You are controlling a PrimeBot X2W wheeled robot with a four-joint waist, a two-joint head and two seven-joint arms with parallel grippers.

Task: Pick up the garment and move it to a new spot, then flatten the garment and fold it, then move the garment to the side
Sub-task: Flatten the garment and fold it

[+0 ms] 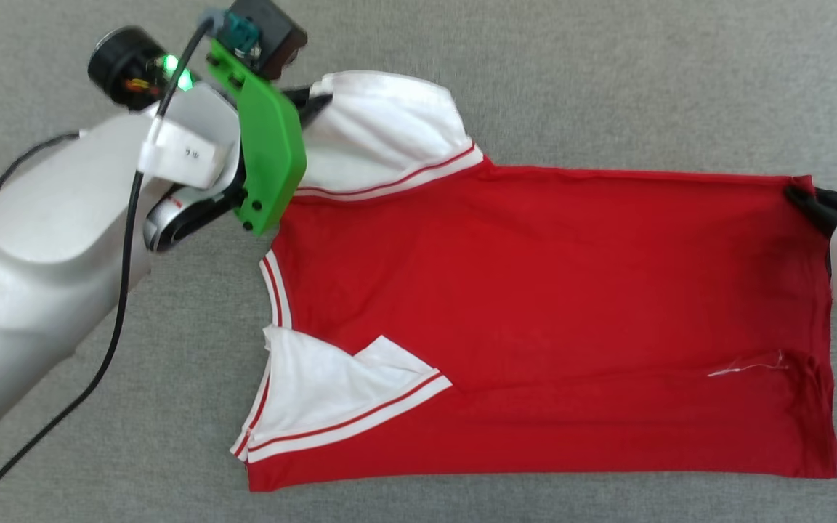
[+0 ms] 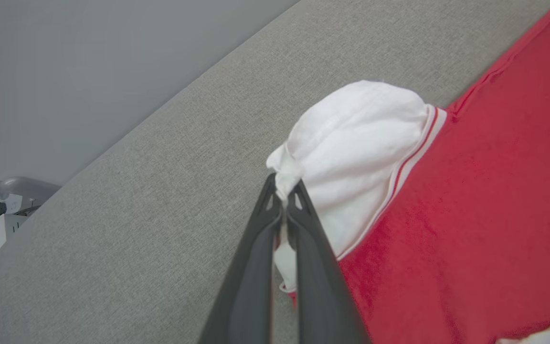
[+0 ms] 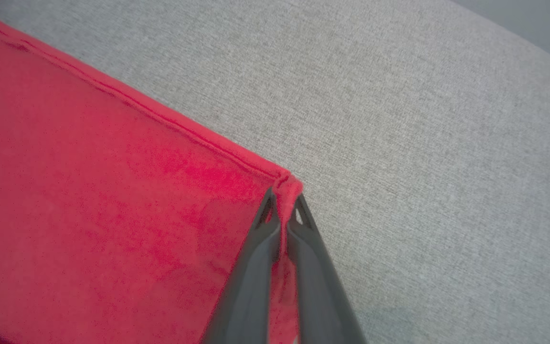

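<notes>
Left claw [image 2: 282, 188] is clenched on a bunched edge of the far white sleeve [image 2: 351, 153], with cloth poking out between the fingers. Right claw [image 3: 282, 198] is clenched on the far hem corner [image 3: 287, 184] of the garment [image 1: 535, 290], red fabric pinched at the tips.

Head view gives the layout:
- Garment lies flat on the grey bench [image 1: 607, 87], collar end at robot's left, hem at right, plain red face up.
- Near sleeve [image 1: 317, 392] is folded in over the body.
- Loose white thread [image 1: 745, 365] sits near the hem.

Left wrist view adds the bench edge running diagonally, with a grey wall beyond. Right wrist view catches a bench edge in its top right corner. Bare bench shows on all sides of the garment.
</notes>
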